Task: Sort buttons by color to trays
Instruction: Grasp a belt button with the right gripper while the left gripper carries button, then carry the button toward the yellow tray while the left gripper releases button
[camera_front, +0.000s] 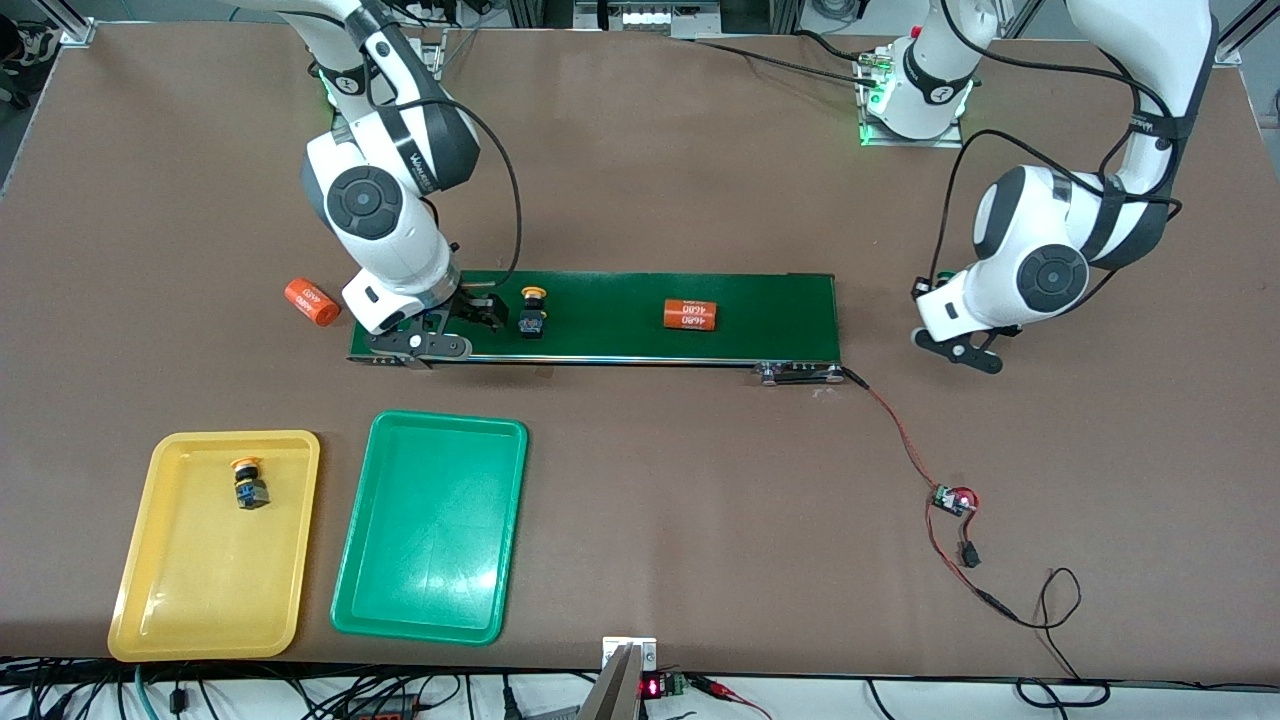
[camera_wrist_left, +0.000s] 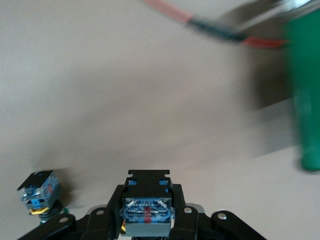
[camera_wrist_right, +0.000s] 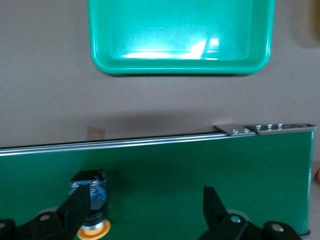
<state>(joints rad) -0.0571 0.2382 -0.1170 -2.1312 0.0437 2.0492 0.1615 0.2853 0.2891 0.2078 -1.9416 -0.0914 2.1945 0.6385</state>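
Observation:
My left gripper (camera_front: 962, 346) is over bare table off the belt's end toward the left arm's end, shut on a dark blue-black button (camera_wrist_left: 148, 210) by its body; the cap is hidden. A second button (camera_wrist_left: 39, 192) lies on the table beside it. My right gripper (camera_front: 486, 310) is open, low over the dark green belt (camera_front: 620, 300). A yellow-capped button (camera_front: 532, 312) lies on the belt clear of its fingers (camera_wrist_right: 80, 210). Another yellow-capped button (camera_front: 250, 483) rests in the yellow tray (camera_front: 200, 590). The green tray (camera_front: 430, 560) beside it holds nothing.
One orange cylinder (camera_front: 692, 314) lies on the belt, another (camera_front: 312, 302) on the table off the belt's end toward the right arm's end. A red wire runs from the belt to a small circuit board (camera_front: 952, 500). Both trays sit nearer the front camera than the belt.

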